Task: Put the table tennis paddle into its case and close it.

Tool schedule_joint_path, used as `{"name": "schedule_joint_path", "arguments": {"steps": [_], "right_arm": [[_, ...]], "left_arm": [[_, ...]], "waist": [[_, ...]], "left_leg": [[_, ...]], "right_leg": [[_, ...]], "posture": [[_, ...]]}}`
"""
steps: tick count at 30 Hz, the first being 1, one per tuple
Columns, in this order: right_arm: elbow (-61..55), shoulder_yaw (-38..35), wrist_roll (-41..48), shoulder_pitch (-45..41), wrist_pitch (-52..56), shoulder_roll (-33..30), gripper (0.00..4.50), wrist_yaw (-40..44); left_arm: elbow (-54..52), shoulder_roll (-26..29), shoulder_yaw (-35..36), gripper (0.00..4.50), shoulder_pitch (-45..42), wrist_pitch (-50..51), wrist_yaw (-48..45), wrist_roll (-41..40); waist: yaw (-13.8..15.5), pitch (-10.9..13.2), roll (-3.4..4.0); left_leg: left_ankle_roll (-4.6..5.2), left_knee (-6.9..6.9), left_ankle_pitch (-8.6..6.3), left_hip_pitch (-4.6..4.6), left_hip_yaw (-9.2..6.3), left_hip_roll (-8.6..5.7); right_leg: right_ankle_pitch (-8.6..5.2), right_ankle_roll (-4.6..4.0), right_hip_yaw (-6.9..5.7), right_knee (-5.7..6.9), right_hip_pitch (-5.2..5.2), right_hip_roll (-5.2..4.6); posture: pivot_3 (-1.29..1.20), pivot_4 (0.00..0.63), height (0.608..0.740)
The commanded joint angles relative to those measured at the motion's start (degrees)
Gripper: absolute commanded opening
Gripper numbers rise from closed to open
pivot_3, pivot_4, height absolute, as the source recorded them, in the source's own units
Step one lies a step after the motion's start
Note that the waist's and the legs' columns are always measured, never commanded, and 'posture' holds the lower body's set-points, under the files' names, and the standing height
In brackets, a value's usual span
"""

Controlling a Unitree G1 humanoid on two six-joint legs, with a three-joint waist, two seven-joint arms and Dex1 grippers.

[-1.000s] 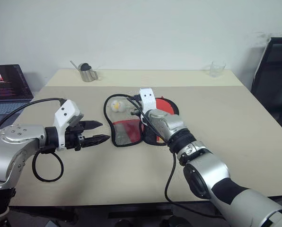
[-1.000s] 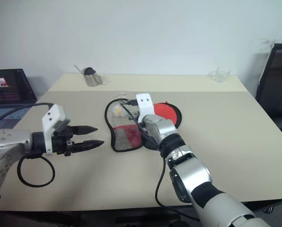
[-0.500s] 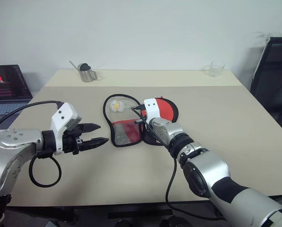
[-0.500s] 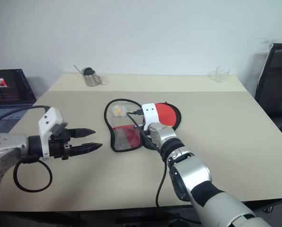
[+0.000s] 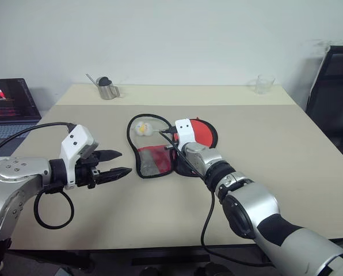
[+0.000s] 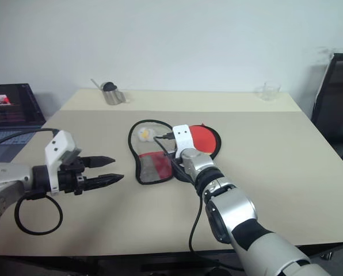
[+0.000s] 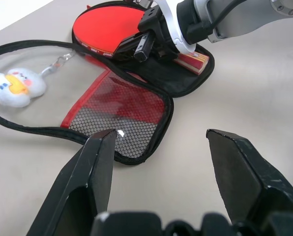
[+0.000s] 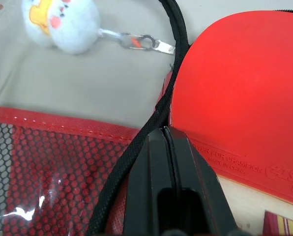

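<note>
Lower and flatter than a second ago, my right gripper point(image 8: 163, 135) hides the paddle point(image 7: 104, 24) handle, fingers pressed together at the open case's point(image 5: 151, 158) edge; left gripper point(image 5: 118, 163) hovers spread.

Right gripper point(image 8: 167, 135) lower over the table tennis paddle point(image 8: 245, 93), closed at the case point(image 8: 63, 157) edge

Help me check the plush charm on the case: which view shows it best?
The right wrist view: the plush charm is close, with its clip chain visible, though cut off at the frame edge. The left wrist view shows it whole but smaller. The head views show a pale blob inside the case outline.
</note>
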Motion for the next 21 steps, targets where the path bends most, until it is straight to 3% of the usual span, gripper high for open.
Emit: {"name": "schedule_joint_path", "arguments": {"steps": [1, 21], "right_arm": [[-0.17, -0.45, -1.06, -1.72, -0.41, 2.58, 0.02, -1.21], [0.7, -0.93, -1.96, -1.52, -2.18, 2.3, 0.02, -2.06]], "left_arm": [[-1.04, 1.15, 1.29, 3.18, -1.13, -0.26, 0.23, -0.43], [-0.63, 1.17, 0.8, 3.18, -2.36, -0.31, -0.1, -0.48]], "waist": [[0.04, 0.0, 0.0], [0.05, -0.01, -0.01]], "left_leg": [[0.0, 0.0, 0.0, 0.0, 0.0, 0.0], [0.0, 0.01, 0.0, 0.01, 0.01, 0.03]], "right_leg": [[0.0, 0.0, 0.0, 0.0, 0.0, 0.0], [0.01, -0.02, 0.0, 0.0, 0.0, 0.02]], "posture": [[0.0, 0.15, 0.74], [0.0, 0.15, 0.74]]}}
